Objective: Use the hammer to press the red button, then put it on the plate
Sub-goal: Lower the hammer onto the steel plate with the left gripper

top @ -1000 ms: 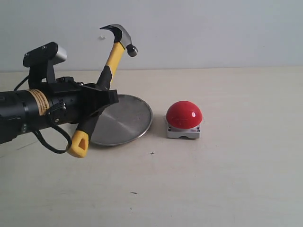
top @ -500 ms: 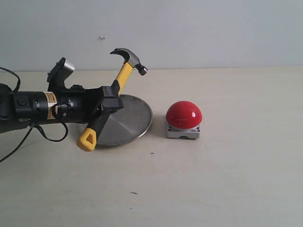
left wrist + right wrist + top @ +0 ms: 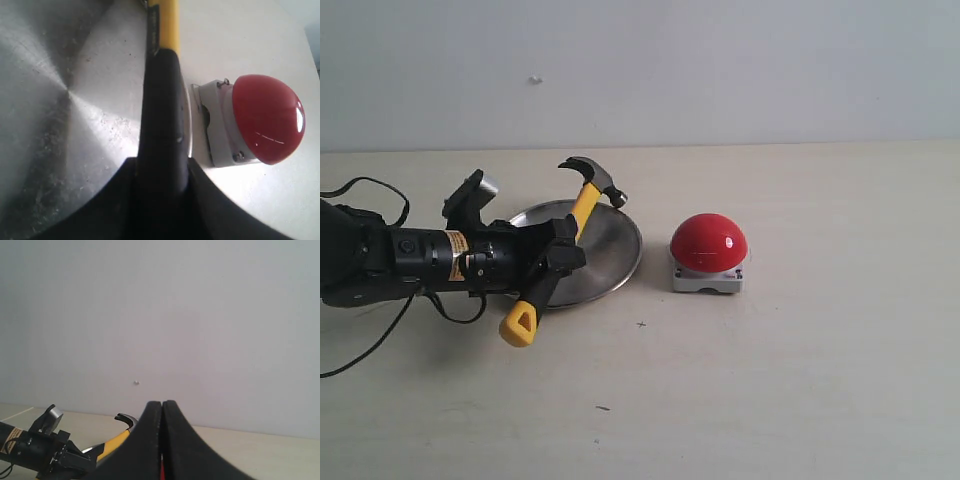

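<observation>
the left gripper (image 3: 560, 262) lies low over the table (image 3: 800, 380), its arm stretched in from 9 o'clock, jaws clamped narrow on the black grip of the hammer (image 3: 582, 205). the hammer slants across the plate (image 3: 617, 262). its dark head sits over the far rim at about 1 o'clock and its yellow looped end juts past the near rim at about 7 o'clock, above bare table. whether the handle touches the metal, i cannot tell.

the red button (image 3: 709, 241) sits at 3 o'clock from the plate, just beside its rim with a thin strip of table between them. the hammer head is apart from the dome. from the button toward 3 and 6 o'clock the table runs wide and bare. at 12 o'clock it ends at a plain wall.

the right gripper (image 3: 162, 403) has its fingers pressed together with nothing between them, up off the table.
</observation>
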`<action>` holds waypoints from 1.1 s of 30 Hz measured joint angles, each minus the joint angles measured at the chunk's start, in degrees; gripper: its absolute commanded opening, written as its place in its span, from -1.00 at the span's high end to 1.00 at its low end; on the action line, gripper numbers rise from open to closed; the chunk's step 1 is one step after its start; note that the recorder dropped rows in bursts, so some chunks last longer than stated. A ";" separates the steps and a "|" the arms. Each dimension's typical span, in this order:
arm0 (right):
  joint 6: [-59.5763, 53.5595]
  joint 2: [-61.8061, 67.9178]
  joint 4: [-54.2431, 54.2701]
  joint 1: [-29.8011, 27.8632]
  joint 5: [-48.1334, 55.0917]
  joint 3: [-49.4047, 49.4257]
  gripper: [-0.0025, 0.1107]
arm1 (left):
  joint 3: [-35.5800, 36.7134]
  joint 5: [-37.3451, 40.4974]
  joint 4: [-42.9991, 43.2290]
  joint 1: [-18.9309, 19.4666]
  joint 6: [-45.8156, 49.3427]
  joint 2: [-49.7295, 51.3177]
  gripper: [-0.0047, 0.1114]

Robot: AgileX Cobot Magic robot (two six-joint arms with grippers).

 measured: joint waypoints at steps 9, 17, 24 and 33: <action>0.00 0.00 0.00 0.00 0.04 0.00 0.96 | -0.44 3.86 -1.75 0.00 2.99 0.00 0.92; 0.00 0.00 0.00 0.00 0.04 0.00 0.96 | -1.17 5.96 -1.65 0.00 4.36 0.00 0.92; 0.00 0.00 0.00 0.00 0.04 0.00 0.96 | -2.38 8.52 -0.95 0.00 4.51 0.00 0.92; 0.00 0.00 0.00 0.00 0.04 0.00 0.96 | -2.52 9.66 -0.69 0.00 4.51 0.00 0.28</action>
